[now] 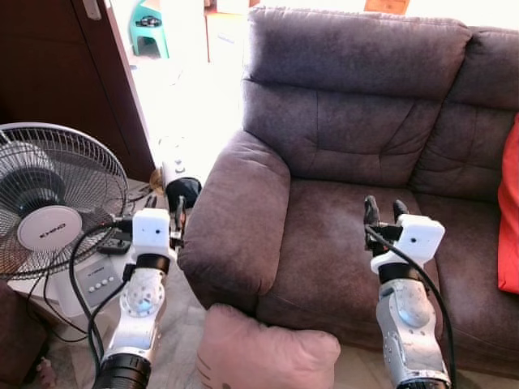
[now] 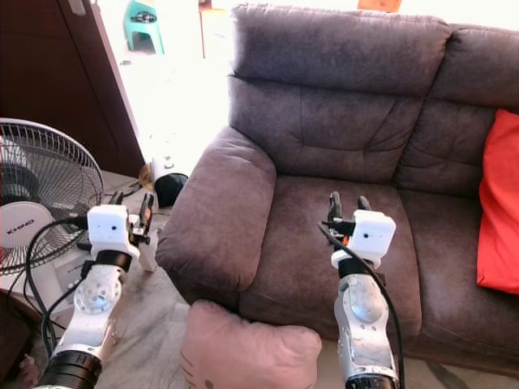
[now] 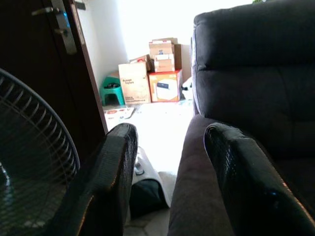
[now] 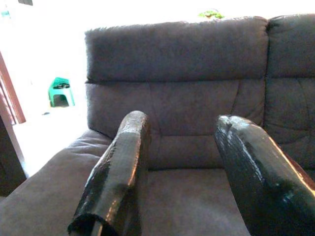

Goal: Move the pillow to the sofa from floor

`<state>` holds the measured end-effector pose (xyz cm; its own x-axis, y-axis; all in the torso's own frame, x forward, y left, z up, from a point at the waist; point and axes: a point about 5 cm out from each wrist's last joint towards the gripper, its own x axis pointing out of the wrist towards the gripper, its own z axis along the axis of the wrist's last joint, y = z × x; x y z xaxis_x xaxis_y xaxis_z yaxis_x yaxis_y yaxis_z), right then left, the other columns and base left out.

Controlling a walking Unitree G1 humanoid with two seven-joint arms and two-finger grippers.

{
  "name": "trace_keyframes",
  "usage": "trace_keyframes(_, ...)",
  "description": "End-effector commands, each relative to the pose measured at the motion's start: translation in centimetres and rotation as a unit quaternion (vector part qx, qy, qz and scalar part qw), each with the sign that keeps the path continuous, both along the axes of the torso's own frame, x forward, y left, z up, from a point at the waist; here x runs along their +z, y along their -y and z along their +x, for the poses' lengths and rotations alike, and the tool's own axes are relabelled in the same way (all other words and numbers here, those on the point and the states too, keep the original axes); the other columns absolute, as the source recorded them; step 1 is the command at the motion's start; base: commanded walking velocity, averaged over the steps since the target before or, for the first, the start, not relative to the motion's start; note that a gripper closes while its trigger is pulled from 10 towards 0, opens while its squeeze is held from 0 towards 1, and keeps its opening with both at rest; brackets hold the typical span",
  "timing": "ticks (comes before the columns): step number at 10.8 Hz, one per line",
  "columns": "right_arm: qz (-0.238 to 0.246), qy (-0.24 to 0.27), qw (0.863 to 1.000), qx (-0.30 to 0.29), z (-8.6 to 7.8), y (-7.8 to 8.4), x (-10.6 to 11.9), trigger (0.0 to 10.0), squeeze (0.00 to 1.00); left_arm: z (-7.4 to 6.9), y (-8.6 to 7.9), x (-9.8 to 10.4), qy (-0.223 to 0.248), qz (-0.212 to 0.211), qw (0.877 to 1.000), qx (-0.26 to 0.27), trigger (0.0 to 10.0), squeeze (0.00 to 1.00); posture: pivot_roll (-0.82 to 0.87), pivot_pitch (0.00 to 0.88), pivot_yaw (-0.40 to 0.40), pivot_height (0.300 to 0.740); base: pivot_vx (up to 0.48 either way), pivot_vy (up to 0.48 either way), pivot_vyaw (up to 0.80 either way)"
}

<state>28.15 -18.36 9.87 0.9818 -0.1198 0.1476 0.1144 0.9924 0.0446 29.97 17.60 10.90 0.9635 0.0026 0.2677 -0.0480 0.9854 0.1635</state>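
**Pillow on the floor, both arms raised and empty**

Left eye view: the pink pillow (image 1: 263, 350) lies on the floor at the foot of the grey sofa (image 1: 340, 121), leaning against its front below the armrest. The left gripper (image 1: 166, 212) hovers beside the armrest, next to a standing fan (image 1: 49, 198); the right gripper (image 1: 385, 212) hangs above the seat cushion. Neither touches the pillow.

Right eye view: the same layout, with a red cushion (image 2: 499, 211) sitting at the far end of the sofa. The pillow sits low between the two arms, well below both grippers.

Left wrist view: the left fingers (image 3: 110, 182) stand apart with nothing between them, looking past the armrest toward a bright doorway with cardboard boxes (image 3: 152, 73).

Right wrist view: the right fingers (image 4: 120, 167) are spread too, empty, aimed at the sofa back.

The step in hand looks like the approach, before any grasp. The next move likely calls for bending down and lowering both grippers to either side of the pillow.
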Motion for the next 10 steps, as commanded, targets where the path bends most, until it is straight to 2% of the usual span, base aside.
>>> trace_keyframes(1, -0.001, 0.014, 1.0, -0.004, 0.24, 0.23, 0.93, 10.0, 0.0, 0.09, -0.19, 0.36, 0.002, 0.0, 1.0, -0.002, 10.0, 0.0, 0.08, 0.037, -0.03, 0.728, 0.0, 0.0, 0.0)
trace_keyframes(10, -0.009, 0.003, 1.0, -0.002, 0.45, 0.25, 1.07, 10.0, 0.0, 0.55, -0.59, 1.24, 0.007, 0.006, 1.0, -0.005, 10.0, 0.0, 0.08, 0.012, -0.031, 0.72, 0.0, 0.0, 0.0)
